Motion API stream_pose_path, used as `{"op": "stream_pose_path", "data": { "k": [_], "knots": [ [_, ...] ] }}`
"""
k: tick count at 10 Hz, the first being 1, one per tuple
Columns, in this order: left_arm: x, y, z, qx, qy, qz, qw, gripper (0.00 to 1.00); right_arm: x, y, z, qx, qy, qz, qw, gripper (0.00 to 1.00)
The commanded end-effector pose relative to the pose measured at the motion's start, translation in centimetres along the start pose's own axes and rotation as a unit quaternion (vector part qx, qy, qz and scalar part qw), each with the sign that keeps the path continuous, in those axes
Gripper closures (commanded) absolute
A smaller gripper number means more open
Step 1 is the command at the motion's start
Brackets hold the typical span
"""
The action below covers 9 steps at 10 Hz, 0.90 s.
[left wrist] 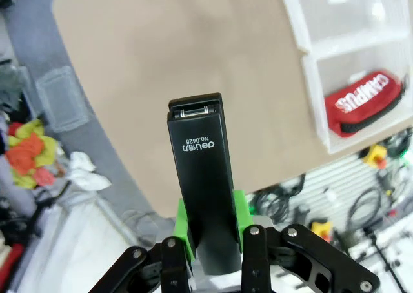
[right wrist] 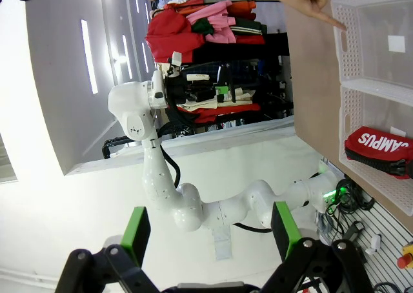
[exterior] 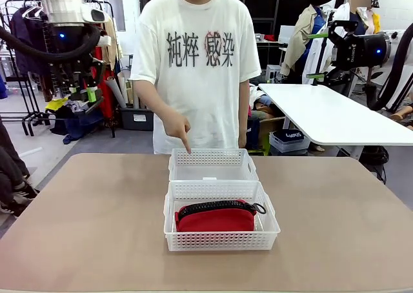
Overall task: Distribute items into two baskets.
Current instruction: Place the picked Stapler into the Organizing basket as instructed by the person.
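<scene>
- Your left gripper (left wrist: pixel 210 244) is clamped on the black stapler (left wrist: pixel 201 177), long axis along the fingers.
- The far basket (exterior: pixel 213 165), beyond the near basket (exterior: pixel 221 232) holding the red pouch (exterior: pixel 216 217), looks bare; the person's hand (exterior: pixel 177 126) points there.
- Right gripper (right wrist: pixel 210 232) released.

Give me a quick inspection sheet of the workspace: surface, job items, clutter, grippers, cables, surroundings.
Surface: tan table, bare around the baskets.
Job's things: two white baskets end to end at centre. Near basket holds the red pouch; far basket has no item in it. Black stapler is off the table, in the left gripper.
Clutter: nothing seen on the table.
Grippers: left gripper shut on the stapler, raised; right gripper open, holding nothing, raised.
Cables: black hose along the left arm.
Surroundings: person's hand points at the far basket; clothes rack, second white table.
</scene>
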<state>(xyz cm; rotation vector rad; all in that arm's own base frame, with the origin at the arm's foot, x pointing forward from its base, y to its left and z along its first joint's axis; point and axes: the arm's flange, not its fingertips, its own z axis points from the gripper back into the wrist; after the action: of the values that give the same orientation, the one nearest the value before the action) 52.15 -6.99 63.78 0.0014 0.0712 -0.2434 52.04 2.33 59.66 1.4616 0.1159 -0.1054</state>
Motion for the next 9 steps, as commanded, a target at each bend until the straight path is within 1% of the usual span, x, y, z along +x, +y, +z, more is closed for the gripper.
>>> {"op": "stream_pose_path", "data": {
  "k": [1,2,3,4,5,6,7,9],
  "knots": [
    [2.8,-0.6,1.4,0.044,0.012,-0.114,0.992,1.00,-0.1,0.4,0.0,0.010,-0.001,0.001,1.000,0.00],
    [4.2,-1.5,1.4,0.050,0.007,-0.159,0.986,1.00,-0.1,0.4,0.0,0.010,-0.001,0.001,1.000,0.00],
    [5.7,-2.2,1.6,0.043,-0.006,-0.227,0.973,1.00,-0.1,0.4,0.0,0.010,-0.001,0.001,1.000,0.00],
    [7.0,-3.3,1.2,0.032,0.007,-0.268,0.963,1.00,-0.1,0.4,0.0,0.010,-0.001,0.001,1.000,0.00],
    [8.3,-3.9,0.7,0.032,0.002,-0.310,0.950,1.00,-0.1,0.4,0.0,0.010,-0.001,0.001,1.000,0.00],
    [9.4,-4.8,0.1,0.021,0.001,-0.361,0.932,1.00,-0.1,0.4,0.0,0.010,-0.001,0.001,1.000,0.00],
    [10.5,-5.5,-0.2,0.025,-0.002,-0.403,0.915,1.00,-0.1,0.4,0.0,0.010,-0.001,0.001,1.000,0.00],
    [12.3,-6.9,-0.9,0.037,-0.012,-0.441,0.897,1.00,-0.1,0.4,0.0,0.010,-0.001,0.001,1.000,0.00]
  ]
}}
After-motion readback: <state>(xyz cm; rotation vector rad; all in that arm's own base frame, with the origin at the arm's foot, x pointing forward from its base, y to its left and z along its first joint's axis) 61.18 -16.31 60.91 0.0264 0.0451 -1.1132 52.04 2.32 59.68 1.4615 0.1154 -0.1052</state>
